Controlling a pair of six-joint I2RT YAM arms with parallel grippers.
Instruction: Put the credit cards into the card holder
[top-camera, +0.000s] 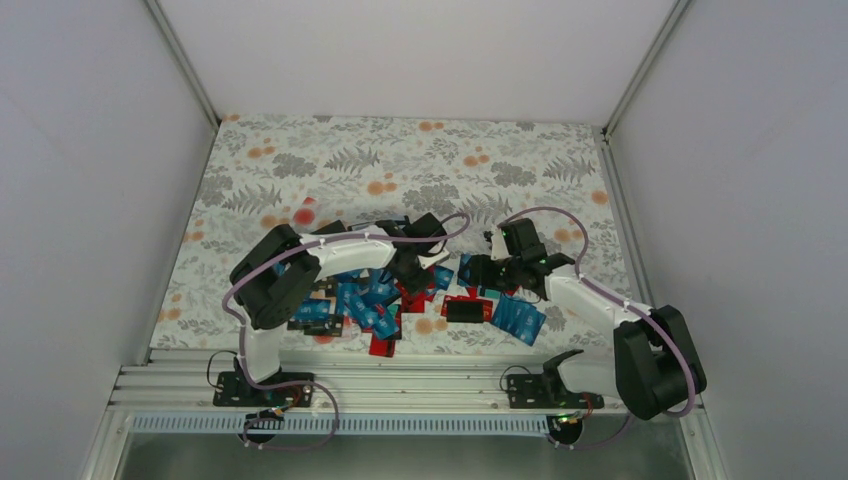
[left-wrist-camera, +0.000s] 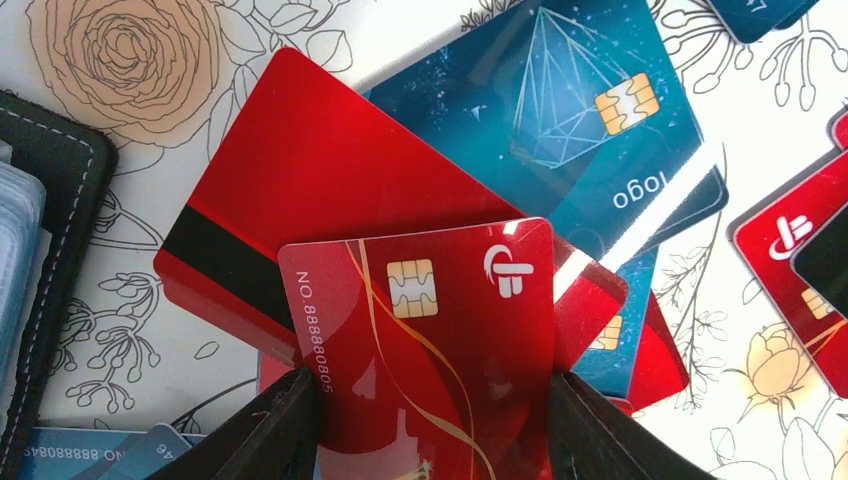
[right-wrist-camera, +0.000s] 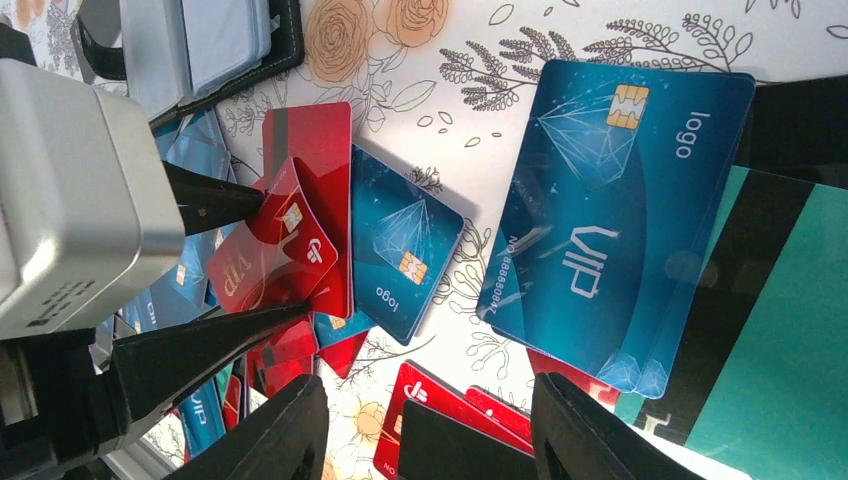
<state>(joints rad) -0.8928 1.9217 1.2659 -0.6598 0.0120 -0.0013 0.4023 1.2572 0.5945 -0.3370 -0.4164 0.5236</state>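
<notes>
1. Top external view: the credit cards (top-camera: 365, 300) lie in a loose heap on the floral worktop (top-camera: 400, 150), near the middle of its near edge. Most are blue and some are red. Both arms reach in over the heap.
2. The left pincer (top-camera: 407, 272) hangs over the far side of the heap and is clamped on a red card (left-wrist-camera: 430, 330) that has a chip and a white emblem. In the left wrist view its two fingers press the card's opposite edges. In the right wrist view the card bows between them.
3. Under the held card lies a second red card (left-wrist-camera: 300, 170) with its black stripe up. It overlaps a blue card (left-wrist-camera: 570, 120) printed "logo".
4. The card holder (left-wrist-camera: 45, 250) is black with a stitched edge, and its pale grey-blue inside shows. It rests on the worktop just beside the cards under the left pincer. From above I cannot pick it out near the arm.
5. The right pincer (top-camera: 492, 268) hangs over the right side of the heap with its fingers spread apart and gripping nothing. Below it lie a blue VIP card (right-wrist-camera: 620, 220), red cards and a teal and black card (right-wrist-camera: 790, 340).
</notes>
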